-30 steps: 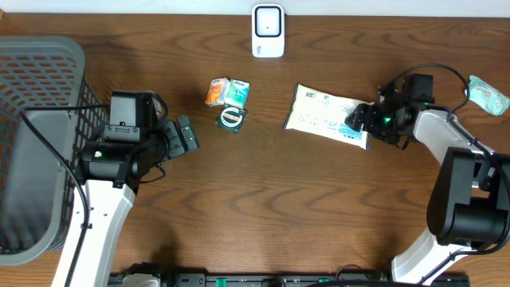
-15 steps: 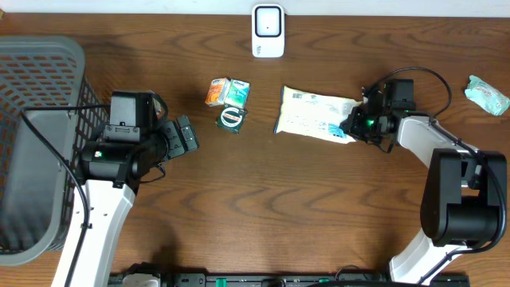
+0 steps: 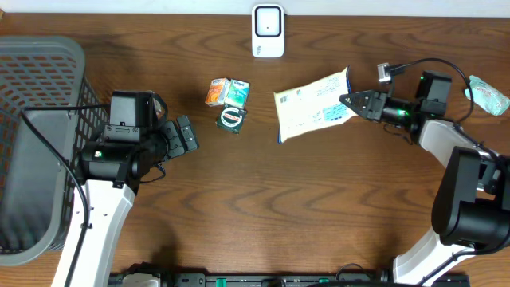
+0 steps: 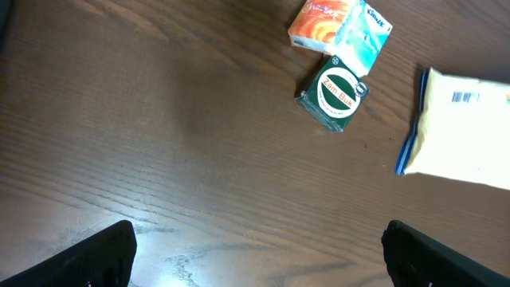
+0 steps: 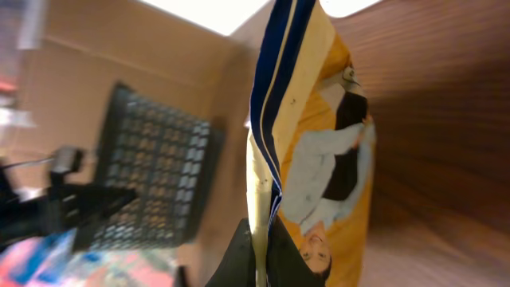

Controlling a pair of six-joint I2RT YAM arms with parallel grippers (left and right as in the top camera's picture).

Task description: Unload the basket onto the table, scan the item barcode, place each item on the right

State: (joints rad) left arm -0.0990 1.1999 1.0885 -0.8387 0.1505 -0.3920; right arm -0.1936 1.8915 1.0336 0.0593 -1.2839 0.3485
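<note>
Far left: grey mesh basket [image 3: 40, 119] is sitting at the table edge. Left gripper [image 3: 185, 137] is hovering over bare wood beside it, jaws standing wide apart, gripping nothing; in the left wrist view I am seeing the two dark fingertips [image 4: 92, 257] at the bottom corners.

Centre: orange packet [image 3: 214, 92] and blue tissue packet [image 3: 237, 92] are lying side by side, touching; green box is sitting just below them. White scanner [image 3: 268, 30] is standing at the back edge.

Right of centre: white pouch [image 3: 311, 114], barcode [image 4: 464, 97] facing up, is hanging tilted below and right of the scanner. Right gripper [image 3: 348, 104] is pinching its right edge, jaws clamped tight on the seam. I cannot tell whether its left end is touching the wood.

Far right: teal packet [image 3: 487, 94] is lying alone.
</note>
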